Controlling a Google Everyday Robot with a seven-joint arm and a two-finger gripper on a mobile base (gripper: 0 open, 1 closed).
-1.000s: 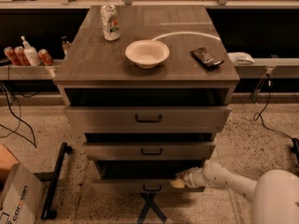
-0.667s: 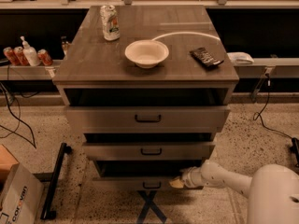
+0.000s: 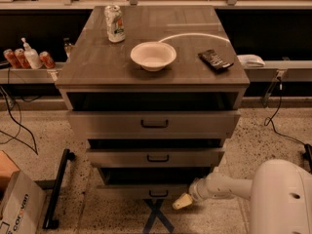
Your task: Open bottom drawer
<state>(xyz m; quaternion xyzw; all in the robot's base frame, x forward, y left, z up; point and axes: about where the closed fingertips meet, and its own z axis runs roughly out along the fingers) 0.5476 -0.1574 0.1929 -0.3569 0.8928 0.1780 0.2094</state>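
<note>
The bottom drawer [image 3: 141,191] is the lowest grey-brown front of the cabinet, with a small black bar handle [image 3: 158,194] at its centre. A dark gap shows above its front. The middle drawer [image 3: 155,157] and the wide top drawer [image 3: 154,123] sit above it, each with a like handle. My gripper [image 3: 181,201] is at the end of the white arm coming in from the lower right. It sits low, just right of the bottom drawer's handle and close to the drawer front.
On the cabinet top [image 3: 97,62] stand a can [image 3: 114,23], a white bowl [image 3: 153,55] and a dark flat object [image 3: 215,60]. A cardboard box [image 3: 17,206] and a black bar [image 3: 57,189] lie on the floor at left. Blue tape [image 3: 156,216] marks the floor in front.
The gripper has shifted slightly away from the bottom drawer's front. The drawers look unchanged.
</note>
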